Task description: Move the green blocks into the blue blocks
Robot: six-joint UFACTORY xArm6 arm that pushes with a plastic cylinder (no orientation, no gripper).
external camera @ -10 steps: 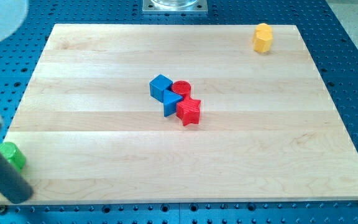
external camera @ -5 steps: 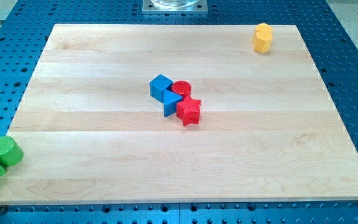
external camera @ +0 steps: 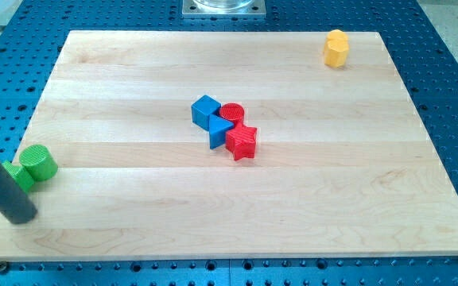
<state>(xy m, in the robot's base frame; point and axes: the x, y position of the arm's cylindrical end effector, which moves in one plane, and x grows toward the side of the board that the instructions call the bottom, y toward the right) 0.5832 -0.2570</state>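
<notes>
You are looking down at a pale wooden bench (external camera: 308, 199) on a blue perforated base. It is the largest thing in view and mostly bare.

Next in size is the dark rod, entering at the view's left edge and slanting down to my tip (external camera: 21, 218) near the bench's lower left corner. There is no gripper on this arm, so nothing opens or shuts; the rod only pushes.

Just to the view's upper right of my tip sit the green blocks. The green cylinder (external camera: 38, 163) is plain to see. A second green block (external camera: 16, 174) touches it on the left; the rod covers part of it, so its shape is hard to tell. My tip seems placed on their far side from the centre, which would suit shoving them rightward.

The blue blocks lie well apart from the green ones, at mid-bench: a blue cube (external camera: 205, 110) and a blue triangle (external camera: 219, 129), touching. A red cylinder (external camera: 232, 113) and a red star (external camera: 242, 142) press against them on the right.

Two yellow blocks stand together at the upper right.
</notes>
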